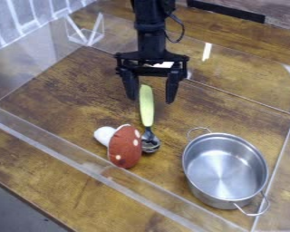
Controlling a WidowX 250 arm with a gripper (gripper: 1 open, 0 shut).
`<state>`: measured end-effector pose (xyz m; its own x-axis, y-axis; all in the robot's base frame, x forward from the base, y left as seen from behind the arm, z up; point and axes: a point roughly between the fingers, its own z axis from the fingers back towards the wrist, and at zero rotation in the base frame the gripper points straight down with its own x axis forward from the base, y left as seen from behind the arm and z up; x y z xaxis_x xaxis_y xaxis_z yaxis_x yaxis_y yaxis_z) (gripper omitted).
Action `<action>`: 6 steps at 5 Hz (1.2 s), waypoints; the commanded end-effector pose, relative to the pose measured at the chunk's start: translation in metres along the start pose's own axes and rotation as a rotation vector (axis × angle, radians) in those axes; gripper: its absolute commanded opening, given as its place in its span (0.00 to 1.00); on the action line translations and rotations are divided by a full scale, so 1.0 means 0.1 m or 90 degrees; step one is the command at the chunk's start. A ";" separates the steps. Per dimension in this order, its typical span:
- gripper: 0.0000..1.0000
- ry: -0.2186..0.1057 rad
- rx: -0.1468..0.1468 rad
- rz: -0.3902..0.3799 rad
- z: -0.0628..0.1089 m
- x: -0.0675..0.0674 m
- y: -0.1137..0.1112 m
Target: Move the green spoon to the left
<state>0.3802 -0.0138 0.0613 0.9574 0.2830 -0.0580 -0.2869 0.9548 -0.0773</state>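
Note:
The green spoon lies on the wooden table, its yellow-green handle pointing away from me and its silver bowl near the mushroom toy. My gripper hangs straight down over the far end of the handle. Its two dark fingers stand open, one on each side of the handle, with nothing gripped between them.
A red-capped white mushroom toy lies right beside the spoon's bowl. A metal pot stands at the front right. Clear plastic walls ring the wooden table.

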 end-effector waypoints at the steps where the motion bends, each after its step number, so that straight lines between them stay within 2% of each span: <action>1: 1.00 -0.033 -0.011 0.011 0.19 0.09 0.05; 3: 1.00 -0.022 -0.008 0.015 0.16 0.09 0.07; 4: 0.00 -0.017 0.000 0.018 0.07 0.11 0.08; 5: 0.00 -0.016 0.002 0.019 0.06 0.12 0.08; 6: 0.00 -0.033 -0.020 0.013 0.36 0.12 0.10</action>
<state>0.3810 -0.0064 0.0557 0.9496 0.2919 -0.1139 -0.3015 0.9502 -0.0790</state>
